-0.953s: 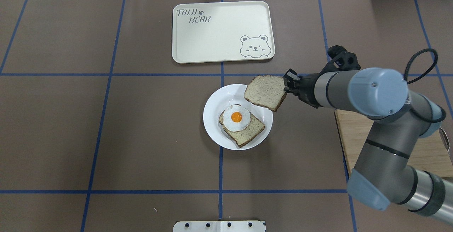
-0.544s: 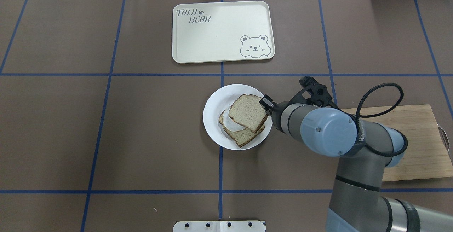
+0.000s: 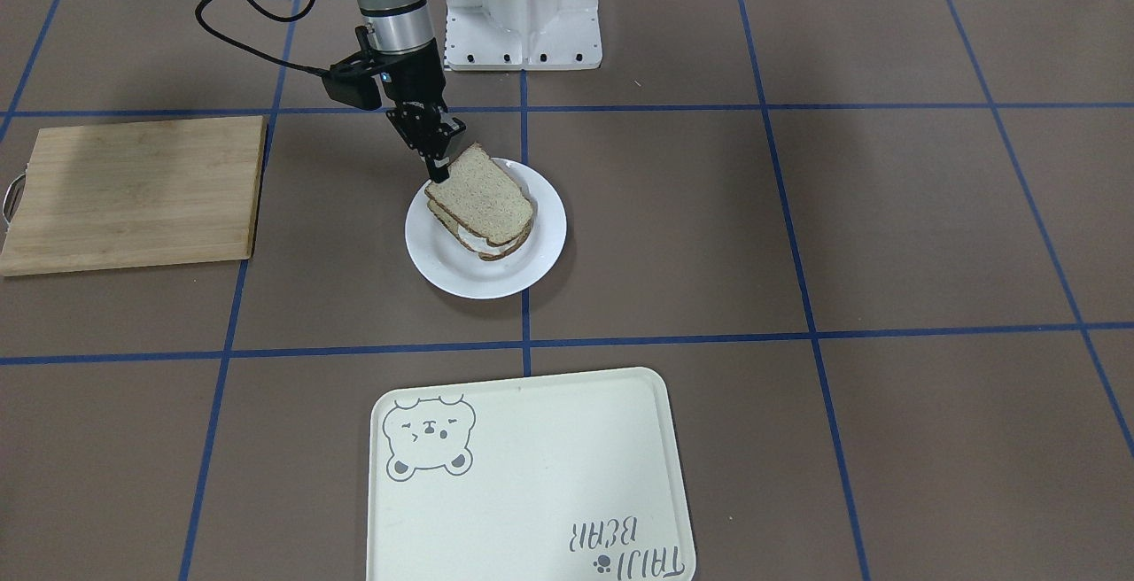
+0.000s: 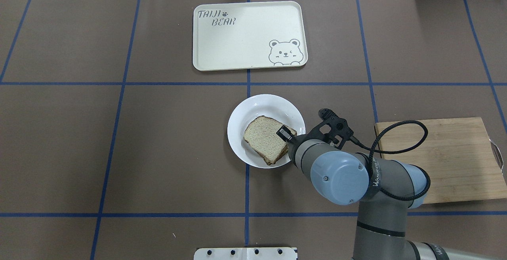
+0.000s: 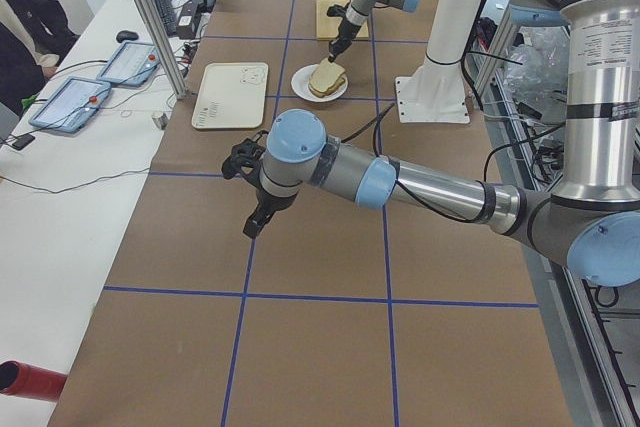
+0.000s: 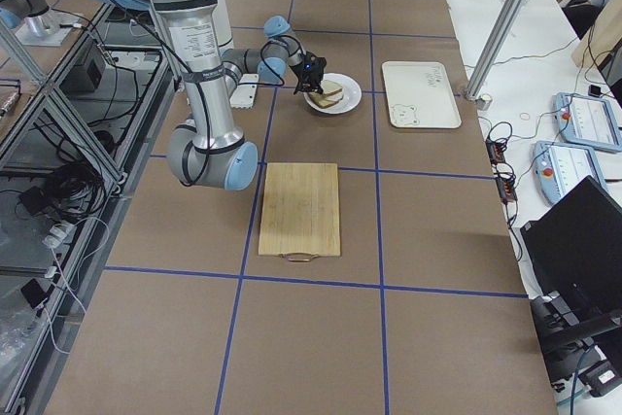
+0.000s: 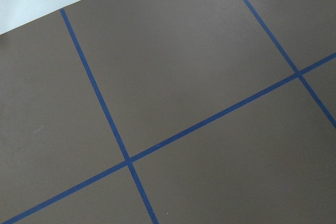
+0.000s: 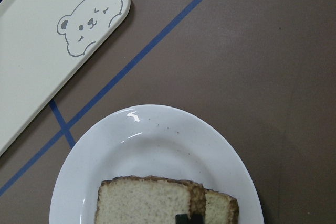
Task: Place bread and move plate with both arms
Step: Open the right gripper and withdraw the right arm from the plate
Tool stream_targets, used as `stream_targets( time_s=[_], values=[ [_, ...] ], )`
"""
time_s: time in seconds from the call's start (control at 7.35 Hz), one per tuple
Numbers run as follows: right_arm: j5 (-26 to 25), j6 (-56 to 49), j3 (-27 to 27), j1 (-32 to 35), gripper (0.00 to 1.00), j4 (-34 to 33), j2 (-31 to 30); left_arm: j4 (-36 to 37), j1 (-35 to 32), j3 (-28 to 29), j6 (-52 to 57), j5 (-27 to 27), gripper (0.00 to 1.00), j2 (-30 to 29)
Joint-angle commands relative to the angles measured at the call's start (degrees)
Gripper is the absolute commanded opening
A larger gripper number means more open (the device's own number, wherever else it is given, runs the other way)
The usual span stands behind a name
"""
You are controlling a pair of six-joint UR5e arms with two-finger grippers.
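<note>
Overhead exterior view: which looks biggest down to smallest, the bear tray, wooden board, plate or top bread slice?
Largest: wooden board and tray, which are close. The board looks slightly bigger, but it is nearer the camera and partly covered, so this is unsure.
Next: plate.
Smallest: bread.

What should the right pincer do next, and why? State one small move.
Probably open the right pincer and release the bread. The bread lies over the lower slice on the plate, one edge pinched on the pincer's side, so placing looks all but done.
</note>
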Motion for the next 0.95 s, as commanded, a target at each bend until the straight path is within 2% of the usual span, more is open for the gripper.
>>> stream_targets(
  time_s=[0.0,0.14,0.27,0.54,0.68,0.82],
  values=[
    [-0.21,-0.30,-0.56,0.03,0.00,-0.01,-0.35,-0.05,0.00,0.10,0.01,0.00,0.99,0.01],
    [-0.29,-0.56,-0.91,0.21,0.28,-0.01,-0.62,-0.05,0.00,0.01,0.01,-0.09,0.99,0.01],
    [-0.99,-0.56,-0.82,0.29,0.99,-1.32,-0.53,-0.05,0.00,0.01,0.01,0.00,0.99,0.01],
    [-0.48,-5.10,0.22,2.91,1.00,-3.52,0.17,0.04,0.00,-0.16,-0.07,0.00,0.99,0.01],
    [3.71,-10.26,0.84,6.59,1.00,-5.10,0.17,0.04,0.00,-0.43,-0.25,-0.09,0.99,-0.07],
    [11.49,-17.02,0.67,12.63,1.00,-5.37,0.09,0.04,0.00,-0.69,-1.21,-0.09,0.99,-0.08]
  ],
)
